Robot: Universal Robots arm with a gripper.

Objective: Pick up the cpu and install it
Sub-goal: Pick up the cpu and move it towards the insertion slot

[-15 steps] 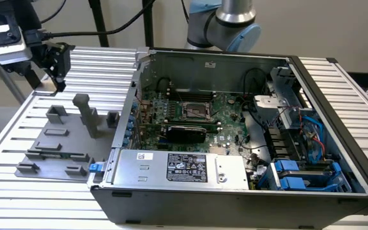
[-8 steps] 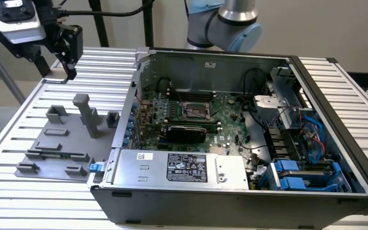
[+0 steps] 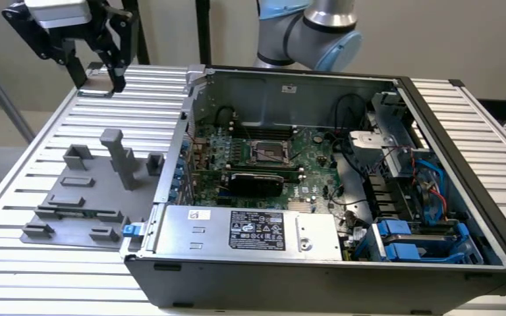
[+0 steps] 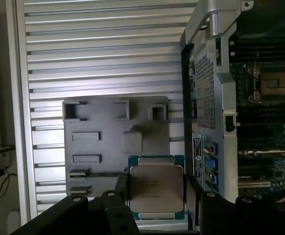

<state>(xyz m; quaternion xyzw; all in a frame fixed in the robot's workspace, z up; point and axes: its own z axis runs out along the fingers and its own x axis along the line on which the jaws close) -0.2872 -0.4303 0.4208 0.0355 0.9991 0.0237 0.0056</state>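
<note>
The cpu (image 4: 156, 188), a thin square chip with a silvery top and a green rim, sits between my black fingers (image 4: 120, 192) in the wrist view. The gripper (image 4: 156, 198) is shut on its two opposite edges. Below it lies the grey fixture plate (image 4: 118, 142). In the exterior view the gripper (image 3: 97, 84) hangs high above the fixture plate at the exterior view's left. The motherboard's square socket (image 3: 271, 153) lies open inside the computer case, well off toward the exterior view's right; it also appears as the socket (image 4: 274, 83).
The open computer case (image 3: 323, 263) fills the middle of the table, with a power supply (image 3: 253, 230) along its near wall and blue drive bays (image 3: 420, 240) at the exterior view's right. Upright grey blocks (image 3: 116, 155) rise from the fixture plate. The case wall (image 4: 208, 73) stands between fixture and motherboard.
</note>
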